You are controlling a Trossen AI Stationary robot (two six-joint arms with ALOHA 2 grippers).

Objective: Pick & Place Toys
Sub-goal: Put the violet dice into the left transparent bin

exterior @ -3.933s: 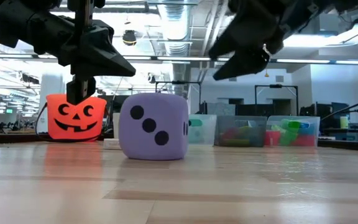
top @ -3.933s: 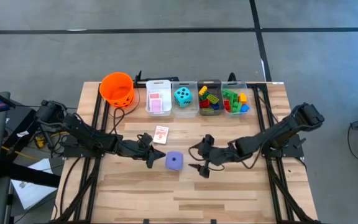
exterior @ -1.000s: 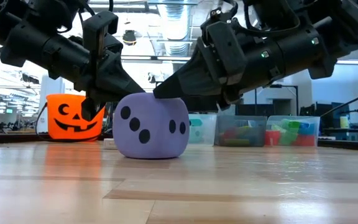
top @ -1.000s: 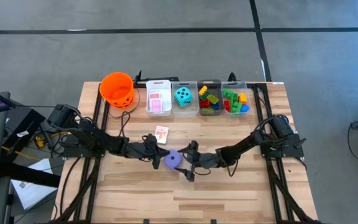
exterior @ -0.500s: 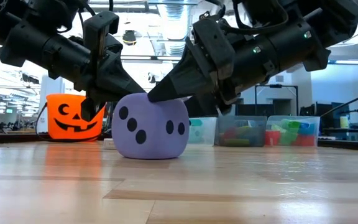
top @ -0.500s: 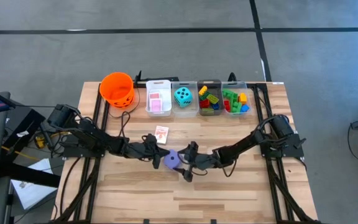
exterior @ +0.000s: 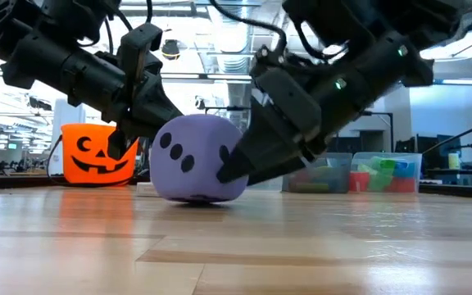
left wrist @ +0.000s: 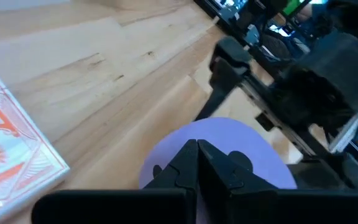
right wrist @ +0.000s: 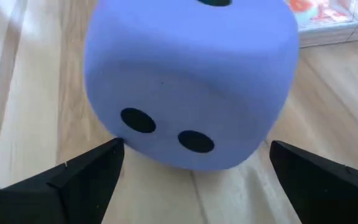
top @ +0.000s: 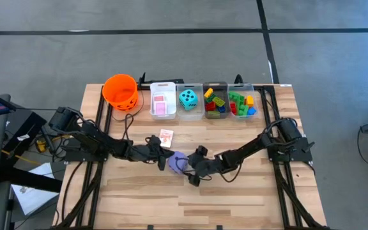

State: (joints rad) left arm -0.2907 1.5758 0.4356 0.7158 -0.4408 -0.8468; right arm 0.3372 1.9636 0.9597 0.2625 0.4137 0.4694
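From above, the purple die (top: 176, 162) sits mid-table between the two arms, with the left gripper (top: 159, 160) pressed together against its left side and the right gripper (top: 190, 168) spread wide around its right side, so the step in hand looks like the pick of this die. At table height the die (exterior: 197, 158) is tipped, resting on the wood between the left gripper (exterior: 150, 102) and the right gripper (exterior: 244, 164). In the wrist views the left fingers (left wrist: 194, 165) are shut just at the die (left wrist: 229, 143), and the right arm's fingers (right wrist: 92, 171) straddle the die (right wrist: 191, 81) without touching it, so the next move probably calls for closing them squarely on it, lifting, then carrying it to the bin (top: 190, 113) holding the teal die (top: 187, 98).
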